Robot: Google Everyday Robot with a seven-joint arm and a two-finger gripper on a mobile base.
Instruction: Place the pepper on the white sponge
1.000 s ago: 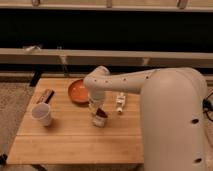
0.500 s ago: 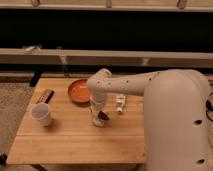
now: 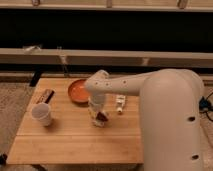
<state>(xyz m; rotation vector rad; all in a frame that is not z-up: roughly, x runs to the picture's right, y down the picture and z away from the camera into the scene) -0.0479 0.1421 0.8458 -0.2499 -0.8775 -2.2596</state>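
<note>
1. The pepper (image 3: pixel 102 116) shows only as a small, dark red, glossy patch near the middle of the wooden surface (image 3: pixel 65 142), in front of the orange bowl (image 3: pixel 78 90).
2. The white sponge (image 3: pixel 97 120) is a pale off-white block right at the pepper, also in front of the orange bowl; the dark red patch seems to lie on or against it, but which one cannot be told.
3. The pincer (image 3: pixel 98 116) reaches straight down onto that same spot, just in front of the orange bowl. I cannot tell how it stands around the pepper.
4. The pepper's full length and the sponge's outline are hidden by the arm.
5. Left of the orange bowl lies a dark brown bar (image 3: pixel 45 96); a white cup (image 3: pixel 42 114) stands front-left of it; a slim white tube (image 3: pixel 120 103) lies to its right.
</note>
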